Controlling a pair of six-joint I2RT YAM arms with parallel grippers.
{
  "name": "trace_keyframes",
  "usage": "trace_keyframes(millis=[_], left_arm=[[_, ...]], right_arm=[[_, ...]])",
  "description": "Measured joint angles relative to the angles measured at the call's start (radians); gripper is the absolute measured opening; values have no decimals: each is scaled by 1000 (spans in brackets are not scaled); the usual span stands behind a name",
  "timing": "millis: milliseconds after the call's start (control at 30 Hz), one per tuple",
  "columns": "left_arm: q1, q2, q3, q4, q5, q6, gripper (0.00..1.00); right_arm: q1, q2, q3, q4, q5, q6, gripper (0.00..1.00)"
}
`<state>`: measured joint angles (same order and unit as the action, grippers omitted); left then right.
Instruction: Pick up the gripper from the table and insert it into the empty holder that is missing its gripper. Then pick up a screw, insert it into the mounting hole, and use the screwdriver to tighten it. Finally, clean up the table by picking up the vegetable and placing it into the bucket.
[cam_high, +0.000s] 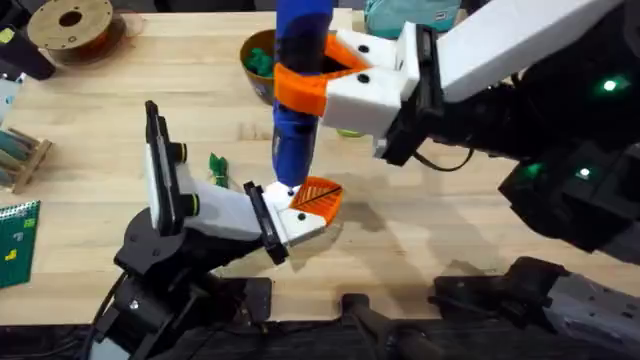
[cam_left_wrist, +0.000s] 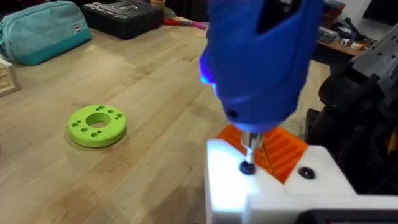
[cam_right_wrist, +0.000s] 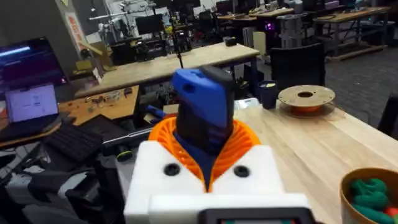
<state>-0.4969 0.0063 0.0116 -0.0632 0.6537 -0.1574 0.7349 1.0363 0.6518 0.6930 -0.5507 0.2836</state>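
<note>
I have the blue pen-shaped electric screwdriver (cam_high: 297, 95) clamped upright between the orange ribbed pads of my right gripper (cam_high: 322, 72), white fingers pressed against its body on both sides; the right wrist view shows the same blue barrel (cam_right_wrist: 202, 115) wedged between the orange pads. Its thin silver tip (cam_left_wrist: 250, 144) comes straight down onto a small dark screw (cam_left_wrist: 247, 167) seated in the white angular plastic holder (cam_left_wrist: 261, 186), and a second dark screw (cam_left_wrist: 306, 173) sits just beside it on the other white finger of my left gripper. The small orange wedge-shaped plastic gripper (cam_high: 317, 196) sits in that holder, directly under and just behind the tip. My left gripper (cam_high: 290, 222) is closed. The tiny dark-green toy vegetable (cam_high: 218, 168) lies on the wooden table (cam_high: 420, 220) to the left of the screwdriver, near it but apart. The round olive-brown bucket (cam_high: 256, 58) stands behind the screwdriver. I can read no writing on anything
</note>
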Motion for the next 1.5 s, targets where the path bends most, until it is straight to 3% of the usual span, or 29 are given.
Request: trace_keyframes(millis=[900, 1100, 1267, 1500], left_arm=[[0, 0, 0, 0, -4, 0, 3], [0, 0, 0, 0, -3, 0, 3], [0, 0, 0, 0, -3, 0, 3], [0, 0, 0, 0, -3, 0, 3]], right_arm=[[0, 29, 2, 8, 2, 0, 29], [-2, 29, 2, 126, 2, 9, 29], [-34, 28, 2, 252, -2, 49, 29], [-121, 28, 5, 216, -5, 35, 29]])
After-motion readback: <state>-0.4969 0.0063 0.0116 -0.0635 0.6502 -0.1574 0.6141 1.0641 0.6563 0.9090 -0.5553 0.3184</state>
